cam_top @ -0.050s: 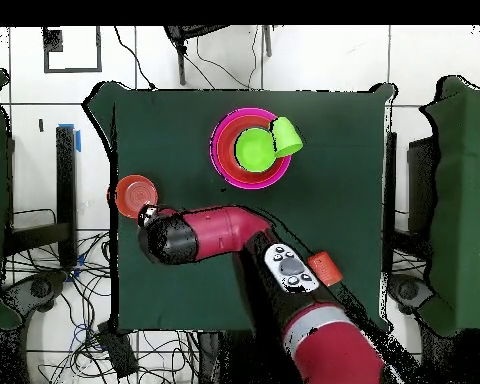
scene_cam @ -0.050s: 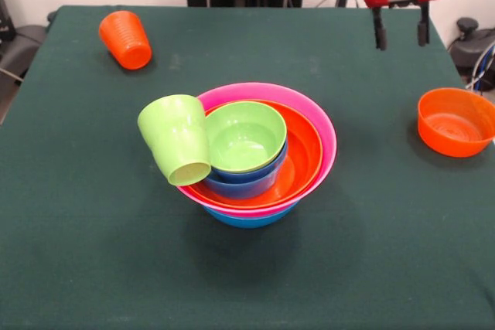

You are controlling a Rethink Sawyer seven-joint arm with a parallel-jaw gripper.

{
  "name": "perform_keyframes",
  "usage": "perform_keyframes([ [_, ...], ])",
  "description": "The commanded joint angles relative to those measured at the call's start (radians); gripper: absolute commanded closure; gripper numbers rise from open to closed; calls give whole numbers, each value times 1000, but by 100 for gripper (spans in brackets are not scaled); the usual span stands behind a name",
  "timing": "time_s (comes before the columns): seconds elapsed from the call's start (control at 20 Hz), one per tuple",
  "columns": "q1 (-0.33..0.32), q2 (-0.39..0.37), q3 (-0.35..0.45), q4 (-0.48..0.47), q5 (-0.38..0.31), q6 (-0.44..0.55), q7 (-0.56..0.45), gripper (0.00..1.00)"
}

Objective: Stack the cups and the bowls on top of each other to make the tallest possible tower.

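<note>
Dark green cloth covers the table (scene_cam @ -0.050s: pixel 93 253), and near its middle the tower (scene_cam @ -0.050s: pixel 259 156) is seen: a wide blue bowl (scene_cam @ -0.050s: pixel 249 218) at the bottom, then the pink bowl (scene_cam @ -0.050s: pixel 325 144), the big orange bowl (scene_cam @ -0.050s: pixel 303 152), a smaller blue bowl (scene_cam @ -0.050s: pixel 244 182) and the small lime-green bowl (scene_cam @ -0.050s: pixel 246 135) nested on top. The lime green cup (scene_cam @ -0.050s: pixel 176 148) is tipped over against the pile's rim, base facing the camera, while a lone small orange bowl (scene_cam @ -0.050s: pixel 455 121) is parked upright well off to the side and the ribbed orange cup (scene_cam @ -0.050s: pixel 125 39) is lying on its side at the far corner. The gripper (scene_cam @ -0.050s: pixel 401 27) is hung above the table near that lone bowl, fingers spread apart with nothing held between them.
</note>
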Motion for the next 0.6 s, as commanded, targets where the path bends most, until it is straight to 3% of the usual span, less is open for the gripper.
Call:
perform_keyframes([
  [0.05, -98, 148, 160, 92, -103, -94, -89, 0],
  [0.2, -154, 164, 186, 109, -133, -70, -112, 0],
  [0.6, -213, 214, 202, 100, -231, -77, -105, 0],
])
